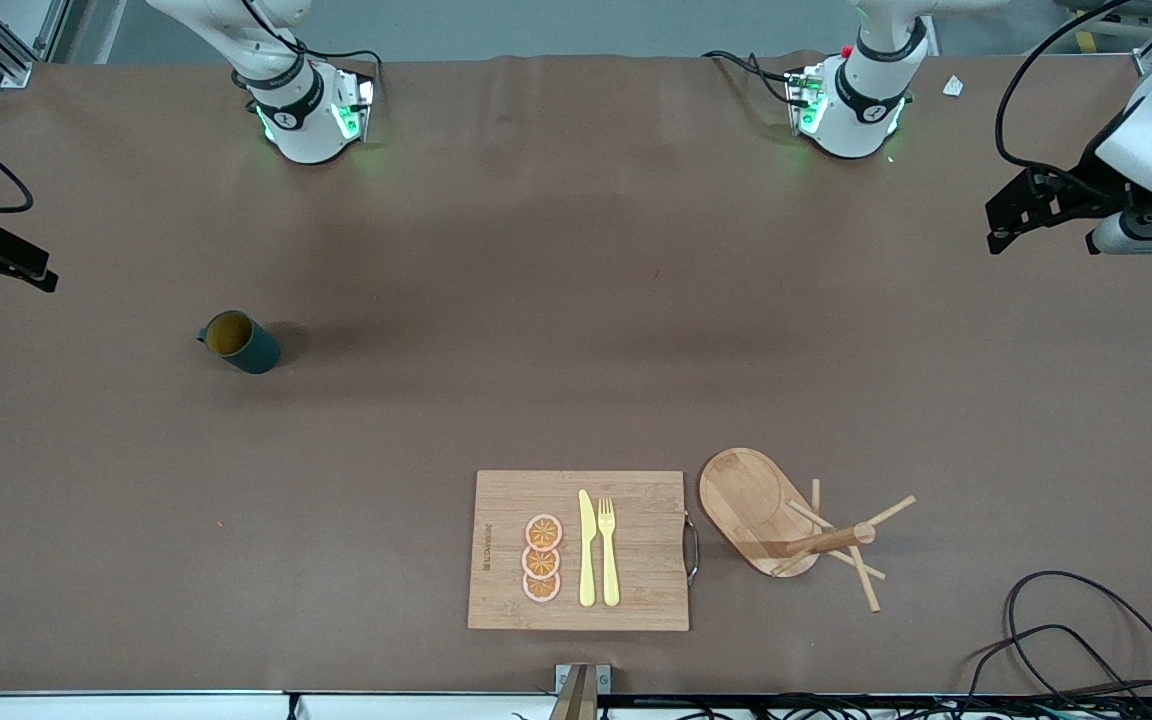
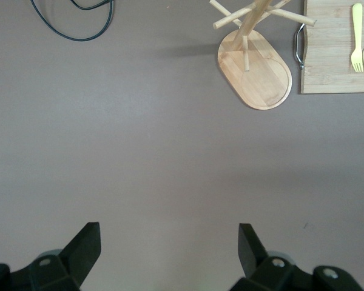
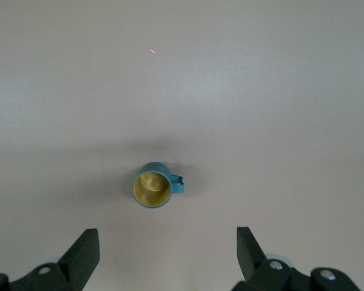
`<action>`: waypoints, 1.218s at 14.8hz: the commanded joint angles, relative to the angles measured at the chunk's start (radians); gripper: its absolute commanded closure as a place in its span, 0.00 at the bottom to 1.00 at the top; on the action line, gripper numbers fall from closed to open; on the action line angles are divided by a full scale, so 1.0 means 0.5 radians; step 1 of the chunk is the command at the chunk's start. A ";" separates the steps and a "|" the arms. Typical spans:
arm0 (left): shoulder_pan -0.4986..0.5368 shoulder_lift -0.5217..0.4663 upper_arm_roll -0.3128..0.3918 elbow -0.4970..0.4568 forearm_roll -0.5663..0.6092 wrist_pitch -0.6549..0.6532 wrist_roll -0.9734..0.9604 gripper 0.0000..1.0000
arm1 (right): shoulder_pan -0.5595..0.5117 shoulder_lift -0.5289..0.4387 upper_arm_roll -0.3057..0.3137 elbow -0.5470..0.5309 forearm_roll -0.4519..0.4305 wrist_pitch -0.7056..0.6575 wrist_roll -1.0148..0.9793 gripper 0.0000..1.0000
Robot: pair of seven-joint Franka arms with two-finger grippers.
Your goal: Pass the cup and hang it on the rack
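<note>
A wooden cutting board [image 1: 578, 550] is lying nearest the camera, carrying three orange slices [image 1: 542, 558], a yellow knife [image 1: 587, 548] and a yellow fork [image 1: 609, 550]. Just beside it, toward the left arm's end of the tabletop [image 1: 576, 300], the rack [image 1: 786, 525] is standing on its oval base, its post and thin pegs spreading over the brown surface. Black cables [image 1: 1086, 640] are curling at the near edge past it.

Farther from the camera, and well apart toward the right arm's end, the cup [image 1: 240, 342] is sitting upright and alone, mouth up, its small handle pointing sideways. It is looking light, rigid and smooth-walled, so a pinch across the rim and wall, or across the body, seems the safest hold; the glazed-looking side may be slippery, and the handle should be staying free, since that is the part that has to go over a peg.

The right gripper [image 3: 164, 251] is hovering above the tabletop beside the cup, its jaws spread wide and holding nothing, with the cup showing just ahead of them in the right wrist view. The left gripper [image 2: 170, 251] is hanging over bare tabletop at its own end, jaws likewise wide and empty, waiting, the rack in sight ahead of it. The arm bases are standing farthest away.
</note>
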 commanded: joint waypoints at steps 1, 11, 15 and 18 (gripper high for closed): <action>0.015 0.016 -0.009 0.041 0.030 -0.016 0.037 0.00 | -0.029 0.019 0.021 0.041 0.000 -0.021 -0.003 0.00; 0.003 0.056 -0.012 0.099 0.018 -0.013 -0.002 0.00 | 0.001 0.038 0.027 -0.125 0.022 0.052 0.015 0.00; -0.016 0.074 -0.015 0.099 0.034 0.000 -0.003 0.00 | 0.026 -0.026 0.024 -0.651 0.156 0.527 0.061 0.00; -0.019 0.083 -0.015 0.102 0.030 0.003 0.028 0.00 | 0.023 -0.085 0.024 -0.937 0.178 0.791 0.064 0.00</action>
